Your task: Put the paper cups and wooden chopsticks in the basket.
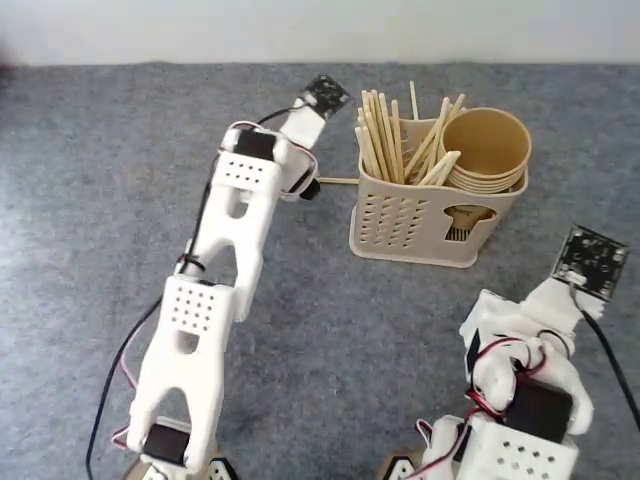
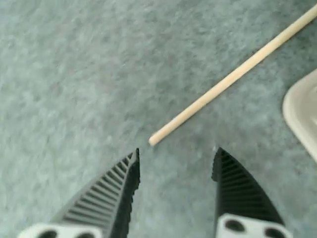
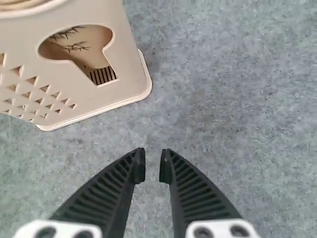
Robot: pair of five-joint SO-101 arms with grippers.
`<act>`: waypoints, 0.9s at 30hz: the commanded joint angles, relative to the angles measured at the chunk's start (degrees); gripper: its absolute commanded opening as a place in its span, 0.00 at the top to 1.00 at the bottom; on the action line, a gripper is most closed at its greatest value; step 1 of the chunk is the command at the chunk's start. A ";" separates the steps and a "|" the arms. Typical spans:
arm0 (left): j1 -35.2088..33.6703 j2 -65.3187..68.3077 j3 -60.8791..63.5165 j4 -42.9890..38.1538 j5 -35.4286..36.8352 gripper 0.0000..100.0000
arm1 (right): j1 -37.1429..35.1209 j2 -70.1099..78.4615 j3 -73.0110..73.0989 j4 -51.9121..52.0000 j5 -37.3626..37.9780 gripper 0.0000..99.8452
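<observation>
Chopstick [image 2: 233, 74] end cropped, possibly touching basket [image 2: 302, 111]

Beige basket [image 1: 400, 225] with triangular perforations, tan paper cups [image 1: 487, 145], mottled grey carpet [image 1: 90, 180].

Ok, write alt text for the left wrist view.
The open left gripper hangs over grey carpet, with the near end of a wooden chopstick lying just beyond its tips. A corner of the beige basket shows beside the chopstick's far part.

Grey carpeted tabletop [image 1: 80, 200] below a pale wall [image 1: 300, 30]
</observation>
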 commanded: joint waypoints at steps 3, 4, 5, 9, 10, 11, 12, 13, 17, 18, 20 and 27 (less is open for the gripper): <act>1.32 8.88 -17.54 1.93 -2.11 0.77 | 0.40 -0.57 -0.35 -0.84 -0.53 0.94; 1.32 10.29 -18.95 1.76 -2.11 0.77 | 0.40 -0.57 -0.35 -0.84 -0.53 0.94; 1.32 11.43 -20.00 1.49 -2.11 0.77 | 0.40 -0.57 -0.35 -0.84 -0.53 0.94; 1.23 13.54 -21.67 -0.09 -1.85 0.77 | 0.40 -0.57 -0.26 -0.84 -0.53 0.94; 1.23 13.71 -21.67 -0.70 -1.85 0.77 | 0.40 -0.57 -0.26 -0.84 -0.53 0.94; 1.23 13.89 -21.58 -1.05 -1.76 0.77 | 0.40 -0.57 -0.26 -0.84 -0.53 0.94; 1.23 13.98 -21.58 -1.05 -1.76 0.77 | 0.40 -0.57 -0.26 -0.84 -0.53 0.94; 1.23 13.98 -21.49 -0.88 -1.76 0.77 | 0.40 -0.57 -0.26 -0.84 -0.53 0.94; 1.32 15.65 -20.53 -1.41 -2.11 0.84 | 0.40 -0.57 -0.26 -0.84 -0.53 0.94; 1.32 16.35 -20.53 -1.41 -2.37 0.86 | 0.40 -0.57 -0.26 -0.84 -0.53 0.94; 1.32 17.67 -20.62 -0.97 -4.48 0.88 | 0.40 -0.57 -0.26 -0.84 -0.53 0.94; 1.93 17.85 -20.97 7.30 -10.46 0.93 | 0.40 -0.57 -0.26 -0.84 -0.53 0.94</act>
